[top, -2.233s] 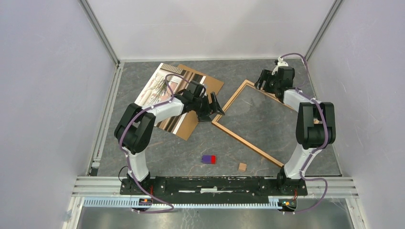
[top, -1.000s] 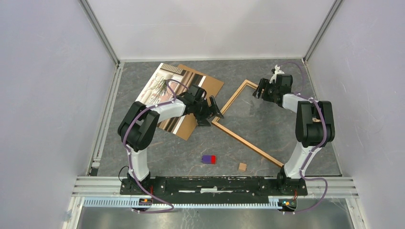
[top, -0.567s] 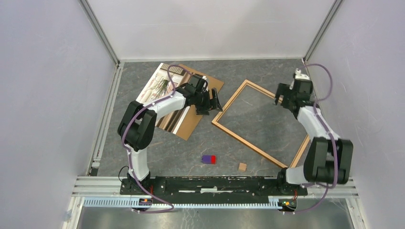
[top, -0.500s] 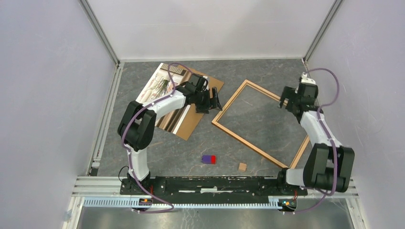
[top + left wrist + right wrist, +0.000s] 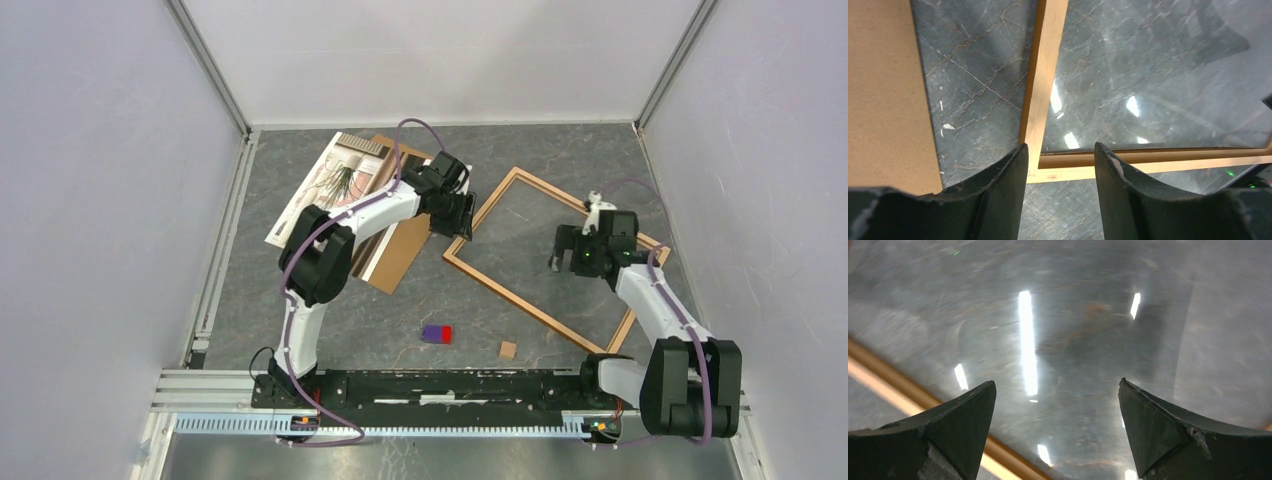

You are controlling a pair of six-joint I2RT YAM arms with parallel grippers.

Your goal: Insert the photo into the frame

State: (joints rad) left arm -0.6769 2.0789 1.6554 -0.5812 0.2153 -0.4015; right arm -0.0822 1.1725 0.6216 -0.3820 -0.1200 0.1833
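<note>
R fingers (image 5: 1158, 430) now over frame (image 5: 500, 288), axis far-L–near-R

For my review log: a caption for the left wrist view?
Left fingers, apart, over a corner of the wooden frame with its clear sheet; brown backing board at left.

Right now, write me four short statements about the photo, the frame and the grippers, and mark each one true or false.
1. The photo lies inside the frame. False: it lies outside it, on the left arm's side, partly on a brown board.
2. The right gripper is open and empty. True.
3. The left gripper hangs over a corner of the frame. True.
4. The small wooden cube sits inside the frame. False: it sits outside, close to the frame's near side.
</note>
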